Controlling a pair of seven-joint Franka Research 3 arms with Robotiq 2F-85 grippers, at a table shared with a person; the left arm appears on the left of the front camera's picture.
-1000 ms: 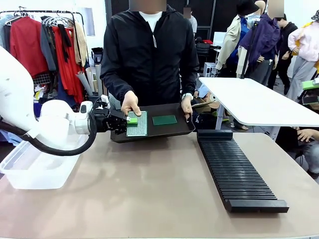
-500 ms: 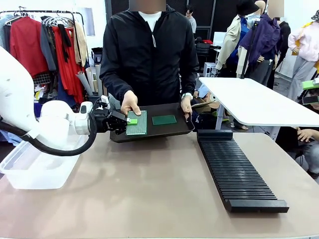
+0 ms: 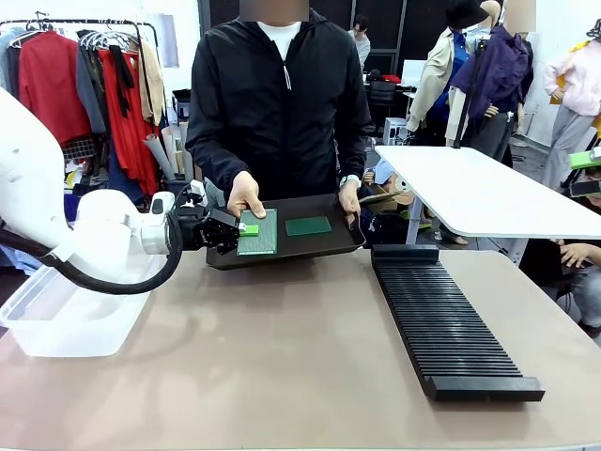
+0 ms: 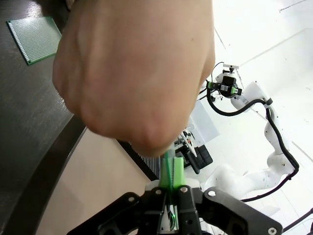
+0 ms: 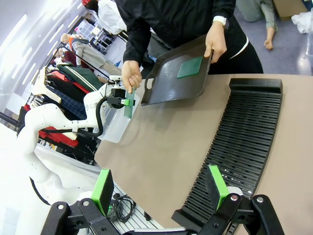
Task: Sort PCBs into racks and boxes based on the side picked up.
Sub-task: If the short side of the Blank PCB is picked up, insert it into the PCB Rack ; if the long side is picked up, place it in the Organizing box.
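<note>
Hardly anything had shifted over the last second: the left end effector [image 3: 239,230] stayed clamped on the near-left edge of the gridded PCB [image 3: 260,233], which lay lighter face up at the 9 o'clock end of the black tray [image 3: 324,246] that the person held tilted above the far edge of the bench [image 3: 282,357]. In the left wrist view the board ran edge-on between the closed pads, with the person's hand [image 4: 132,73] directly ahead and very close. To finish the pick well, the arm probably needed to draw the board back toward itself and up, away from that hand, keeping the thin board square in the pads so it did not twist or slip. A second PCB [image 3: 309,225] rested at 3 o'clock of the gripped one, apart from it. The person's other hand [image 3: 352,199] gripped the tray's opposite end. A clear tub [image 3: 56,324] sat at 8 o'clock of the tray, under the left arm; a slotted rack [image 3: 451,324] lay at 4 o'clock, well apart. Nothing else stood between them. In the right wrist view the right end effector [image 5: 160,188] hung with fingers spread above the rack's near end.
</note>
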